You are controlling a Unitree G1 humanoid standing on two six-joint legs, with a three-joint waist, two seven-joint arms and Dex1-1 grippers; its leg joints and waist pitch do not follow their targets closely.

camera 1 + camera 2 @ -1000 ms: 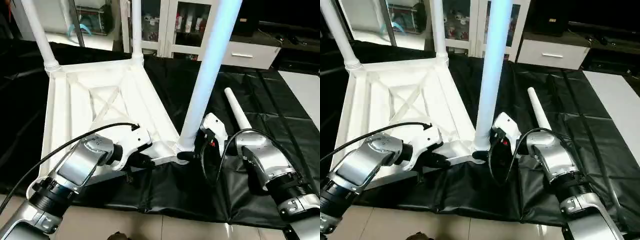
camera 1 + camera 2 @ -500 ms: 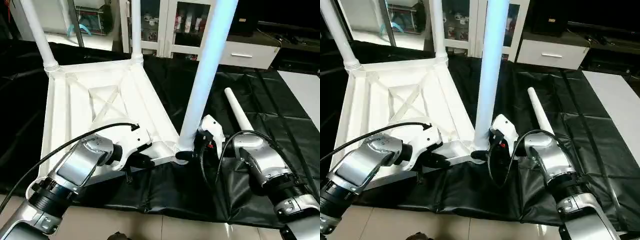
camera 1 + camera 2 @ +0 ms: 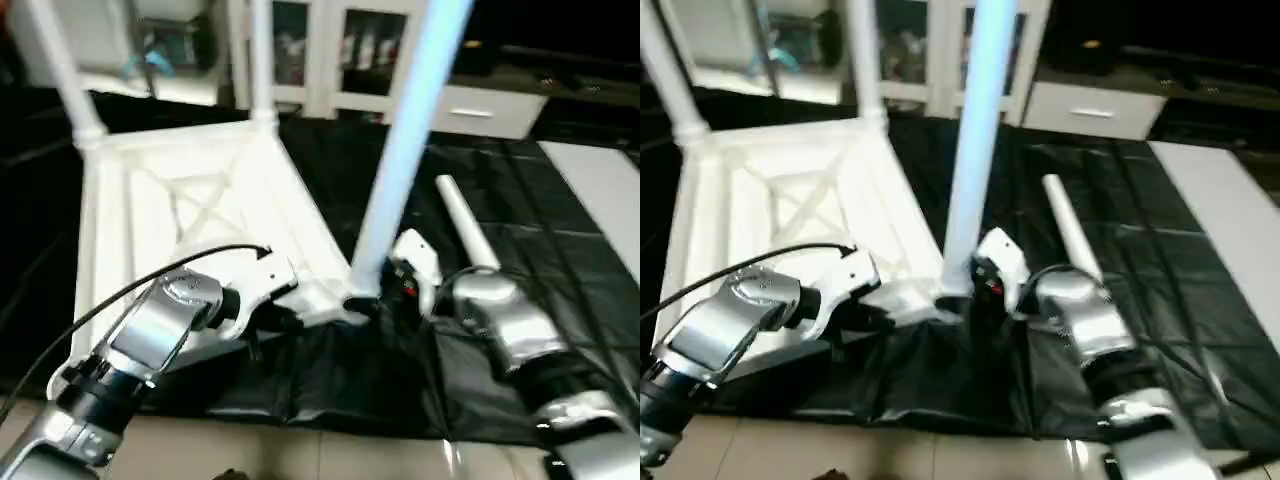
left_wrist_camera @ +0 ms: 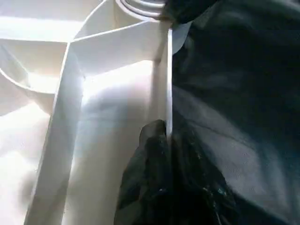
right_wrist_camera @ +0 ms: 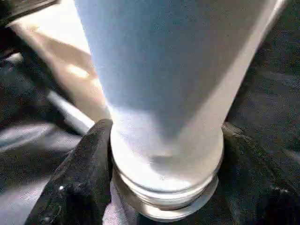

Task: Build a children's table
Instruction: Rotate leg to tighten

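My left claw (image 3: 290, 318) is pinched tight on the near rim of the white tabletop (image 3: 150, 215), which lies underside up on the black-draped desk (image 3: 560, 230), ribs showing. Two legs (image 3: 60, 70) stand in its far corner sockets. At the near right corner a third leg (image 3: 405, 160) rises upright from its socket, and my right claw (image 5: 164, 154) is clamped around its flared base, one black finger (image 5: 86, 173) on each side. A fourth leg (image 3: 462, 225) lies loose on the desk just beyond my right wrist
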